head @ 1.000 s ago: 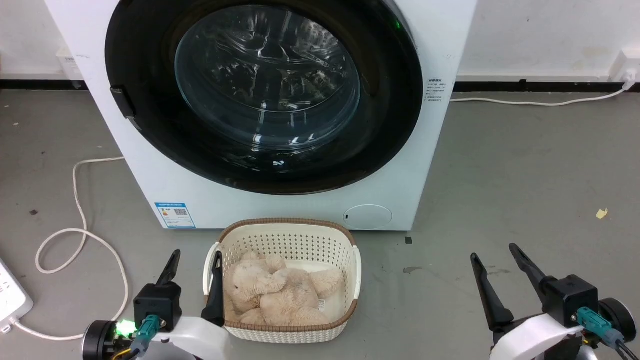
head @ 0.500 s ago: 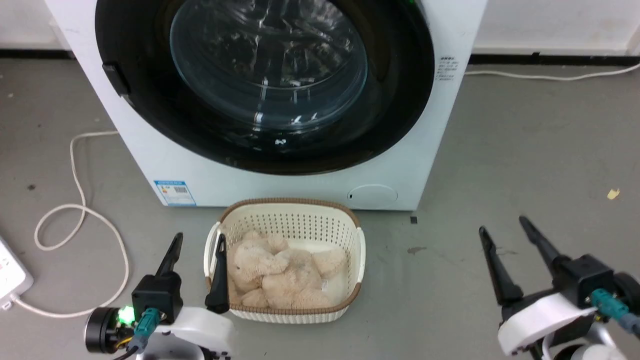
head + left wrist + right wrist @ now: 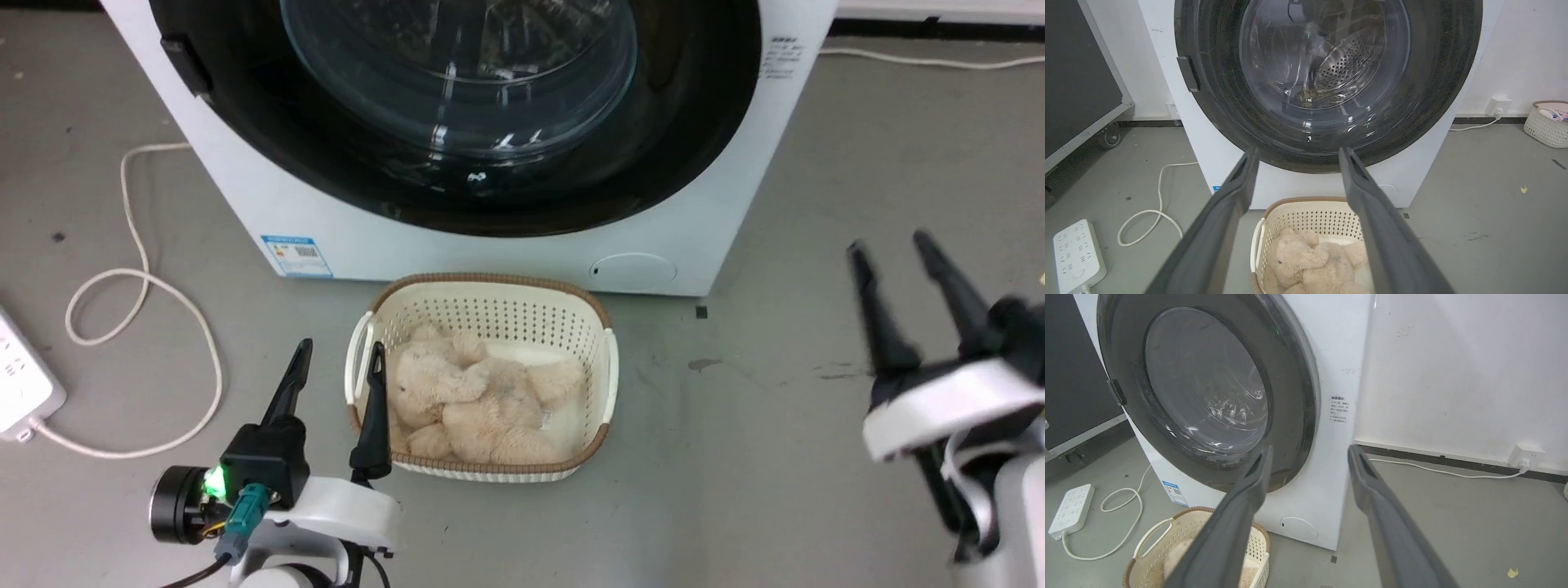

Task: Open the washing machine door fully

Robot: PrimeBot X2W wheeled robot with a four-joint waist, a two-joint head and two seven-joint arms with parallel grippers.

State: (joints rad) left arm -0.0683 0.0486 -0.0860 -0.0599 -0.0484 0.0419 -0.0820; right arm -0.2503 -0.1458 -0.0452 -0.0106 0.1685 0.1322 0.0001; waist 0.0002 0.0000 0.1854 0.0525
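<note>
White washing machine [image 3: 506, 257] stands on the floor. Its glossy black washing machine door [image 3: 457, 106] looks closed flush, with the top cut off in the head view. Step: approach, nothing touched. Left pincer [image 3: 340, 345] and right pincer [image 3: 890, 243], the latter blurred, are both spread wide and empty. Next, likely: hook the door's rim and swing it outward. Hinge side not discernible.

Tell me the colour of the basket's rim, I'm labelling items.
Brown, atop the cream basket; the head view shows it best.
</note>
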